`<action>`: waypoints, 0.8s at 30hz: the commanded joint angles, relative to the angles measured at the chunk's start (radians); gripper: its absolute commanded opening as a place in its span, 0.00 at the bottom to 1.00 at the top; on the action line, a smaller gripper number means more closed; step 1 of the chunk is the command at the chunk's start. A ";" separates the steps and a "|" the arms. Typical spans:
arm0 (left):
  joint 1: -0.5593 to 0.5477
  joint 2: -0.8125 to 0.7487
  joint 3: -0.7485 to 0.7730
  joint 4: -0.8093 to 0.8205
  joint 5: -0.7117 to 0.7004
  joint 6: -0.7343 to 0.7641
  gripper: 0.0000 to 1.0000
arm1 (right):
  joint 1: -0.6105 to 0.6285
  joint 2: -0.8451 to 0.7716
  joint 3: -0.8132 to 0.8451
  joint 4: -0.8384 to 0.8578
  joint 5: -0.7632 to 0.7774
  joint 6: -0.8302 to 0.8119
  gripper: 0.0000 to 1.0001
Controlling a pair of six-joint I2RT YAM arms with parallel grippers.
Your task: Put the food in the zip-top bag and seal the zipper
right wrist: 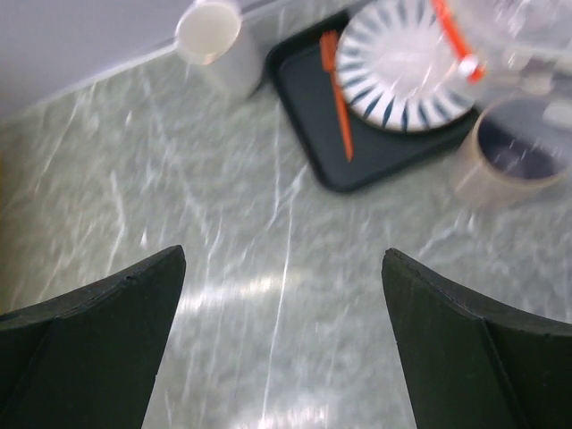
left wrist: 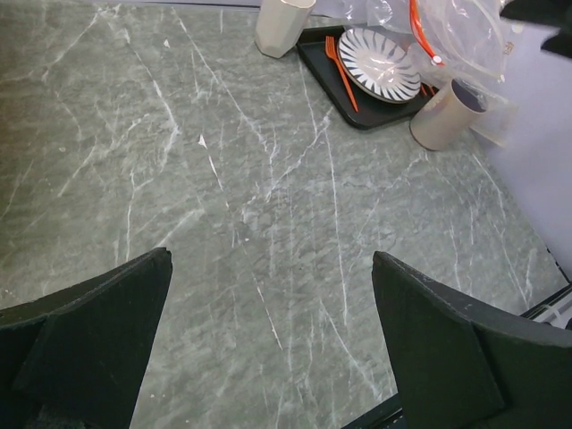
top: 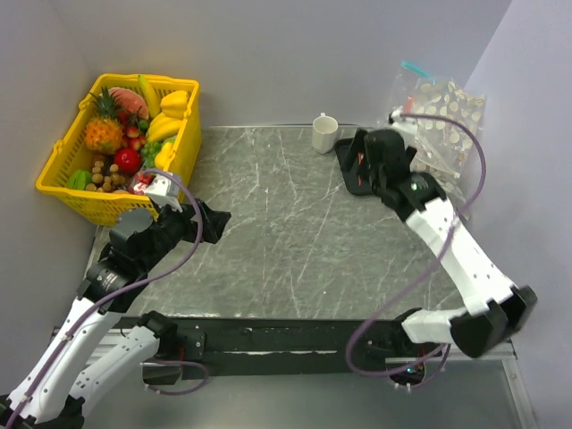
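The food lies in a yellow basket (top: 183,134) at the far left: a pineapple (top: 103,130), strawberries (top: 134,134) and a red apple (top: 127,160). The dotted zip-top bag (top: 451,112) lies crumpled at the far right against the wall; I cannot make out its zipper. My left gripper (top: 217,220) is open and empty, high over bare table (left wrist: 271,259), right of the basket. My right gripper (top: 355,161) is open and empty over the table (right wrist: 284,253), just before a black tray and left of the bag.
A black tray (top: 350,174) holds a striped plate (right wrist: 407,63) and an orange fork (right wrist: 340,98). A white cup (top: 324,133) stands left of it, a tan cup (right wrist: 514,152) to its right. A teal-strip bag (top: 413,70) and an orange-strip bag (left wrist: 429,36) lie by the dotted bag. Bananas (top: 170,112) are in the basket.
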 commanded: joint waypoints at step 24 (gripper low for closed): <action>0.003 0.034 -0.019 0.051 0.067 0.014 0.99 | -0.467 0.870 0.830 -0.045 0.015 -0.235 0.95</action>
